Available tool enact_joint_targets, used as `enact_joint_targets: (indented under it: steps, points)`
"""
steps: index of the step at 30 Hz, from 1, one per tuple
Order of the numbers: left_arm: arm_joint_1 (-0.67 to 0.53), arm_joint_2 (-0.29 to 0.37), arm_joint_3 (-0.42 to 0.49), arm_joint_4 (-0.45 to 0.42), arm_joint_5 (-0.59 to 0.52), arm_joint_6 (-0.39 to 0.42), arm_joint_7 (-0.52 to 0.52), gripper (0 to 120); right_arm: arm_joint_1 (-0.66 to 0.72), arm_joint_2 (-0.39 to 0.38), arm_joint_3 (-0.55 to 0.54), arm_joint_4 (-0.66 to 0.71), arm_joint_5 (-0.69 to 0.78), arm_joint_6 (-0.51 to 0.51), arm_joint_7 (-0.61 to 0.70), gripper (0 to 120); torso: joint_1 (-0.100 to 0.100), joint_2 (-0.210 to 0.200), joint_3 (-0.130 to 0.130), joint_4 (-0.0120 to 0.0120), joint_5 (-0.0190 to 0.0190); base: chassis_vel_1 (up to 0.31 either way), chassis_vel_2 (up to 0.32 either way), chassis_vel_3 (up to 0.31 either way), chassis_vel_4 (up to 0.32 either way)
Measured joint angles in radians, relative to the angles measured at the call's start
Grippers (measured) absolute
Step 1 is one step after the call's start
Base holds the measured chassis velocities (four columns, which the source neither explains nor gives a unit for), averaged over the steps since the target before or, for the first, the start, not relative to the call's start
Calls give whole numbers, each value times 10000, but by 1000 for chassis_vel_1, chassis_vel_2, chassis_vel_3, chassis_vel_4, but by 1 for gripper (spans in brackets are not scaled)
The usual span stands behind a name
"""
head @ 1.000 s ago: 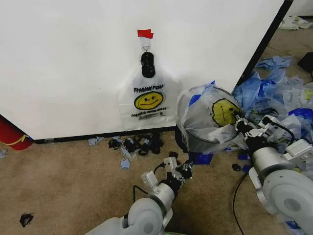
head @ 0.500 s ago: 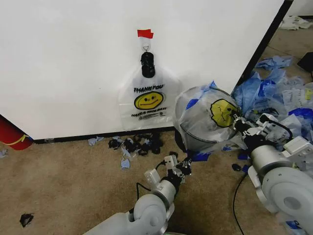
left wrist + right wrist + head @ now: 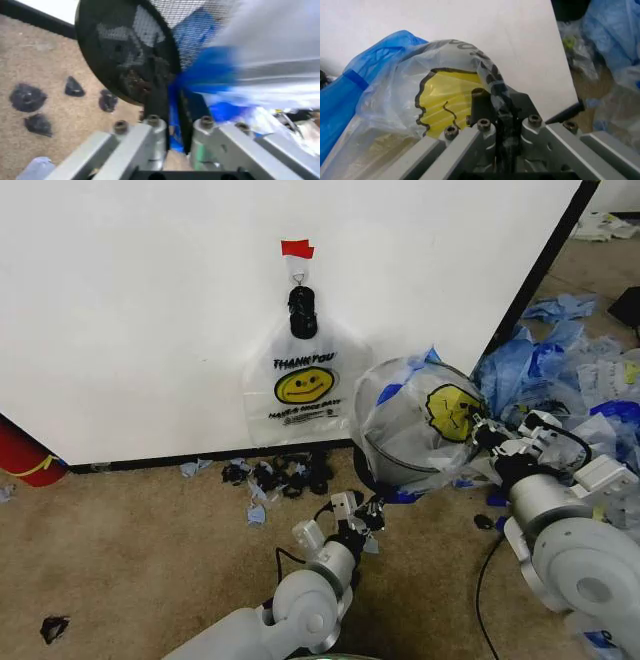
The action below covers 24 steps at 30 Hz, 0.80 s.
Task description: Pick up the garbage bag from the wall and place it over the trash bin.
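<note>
garbage bag (image 3: 425, 420) draped over tilted trash bin (image 3: 125, 56). right gripper (image 3: 484, 432) clamped on bag film; left gripper (image 3: 368, 515) opening at bin's lower edge w/ blue bag edge.

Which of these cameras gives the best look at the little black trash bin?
The left wrist view: the trash bin shows its black mesh wall up close, with the left gripper opening at its edge. In the head view the bin shows through the garbage bag. The right wrist view shows bag plastic, not the bin.
</note>
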State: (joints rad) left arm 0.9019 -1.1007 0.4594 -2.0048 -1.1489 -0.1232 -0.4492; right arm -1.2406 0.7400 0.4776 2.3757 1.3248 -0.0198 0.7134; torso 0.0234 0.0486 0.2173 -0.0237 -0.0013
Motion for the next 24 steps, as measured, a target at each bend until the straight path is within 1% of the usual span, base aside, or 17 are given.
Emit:
enact_joint_targets:
  steps: [2, 4, 7, 8, 10, 12, 13, 14, 15, 16, 17, 19, 21, 22, 23, 24]
  points:
    - [162, 317, 5, -419, -38, 93, 42, 23, 100, 141, -130, -310, -422, 196, -506, 0, 0, 0, 0, 2, 1, 0, 0, 0, 0]
    - [303, 591, -55, -632, -53, 116, 47, 30, 138, 257, -229, -599, -902, 349, -937, 0, 0, 0, 0, 2, 0, 0, 0, 0, 0]
    - [635, 1133, -433, -938, 25, 60, 19, 43, -4, 435, -346, -1425, -2291, 986, -2334, 0, 0, 0, 0, 4, 1, 0, 0, 0, 0]
    - [635, 1133, -433, -938, 25, 60, 19, 43, -4, 435, -346, -1425, -2291, 986, -2334, 0, 0, 0, 0, 4, 1, 0, 0, 0, 0]
    - [681, 1446, -699, -1226, 32, 27, -68, 51, -248, 479, -314, -1721, -2899, 1263, -2971, 0, 0, 0, 1, 4, 3, 0, 0, 0, 0]
    - [644, 1734, -1065, -1640, 15, 21, -170, 59, -551, 512, -292, -1874, -3378, 1454, -3641, 0, 0, 0, 0, -4, 2, 0, 0, 0, 0]
    - [600, 1865, -1243, -1833, 0, 24, -208, 65, -663, 528, -312, -1965, -3656, 1546, -4011, 0, 0, 0, 0, -3, -1, 0, 0, 0, 0]
    - [453, 2107, -1627, -2174, -96, 44, -277, 69, -762, 568, -415, -2147, -4174, 1727, -4481, 0, -1, 1, -1, -2, 1, 0, 0, 0, 0]
    - [453, 2107, -1627, -2174, -96, 44, -277, 69, -762, 568, -415, -2147, -4174, 1727, -4481, 0, -1, 1, -1, -2, 1, 0, 0, 0, 0]
    - [327, 2253, -1902, -2381, -231, 68, -313, 72, -790, 605, -494, -2301, -4596, 1871, -4779, 0, 0, 0, 0, 1, 3, 0, 0, 0, 0]
    - [182, 2400, -2194, -2606, -402, 86, -338, 77, -824, 649, -597, -2439, -4978, 1974, -5059, 0, 0, 0, 0, 1, 0, 0, 0, 0, 0]
    - [-69, 2645, -2569, -2918, -694, 143, -348, 86, -860, 722, -754, -2623, -5472, 2082, -5338, 0, 0, 0, 1, 3, 6, 0, 0, 0, 0]
    - [-280, 2846, -2742, -3141, -887, 189, -343, 94, -877, 779, -866, -2703, -5686, 2140, -5423, 0, 0, 0, 0, 0, 1, 0, 0, 0, 0]
    - [-280, 2846, -2742, -3141, -887, 189, -343, 94, -877, 779, -866, -2703, -5686, 2140, -5423, 0, 0, 0, 0, 0, 1, 0, 0, 0, 0]
    - [-320, 2890, -2761, -3196, -922, 200, -343, 98, -890, 808, -917, -2721, -5728, 2149, -5425, 0, 0, 0, 0, 0, 0, 0, 0, 0, 0]
    - [-329, 2916, -2768, -3256, -939, 207, -343, 98, -910, 833, -940, -2723, -5749, 2149, -5425, 0, 0, 0, 0, 1, 2, 0, 0, 0, 0]
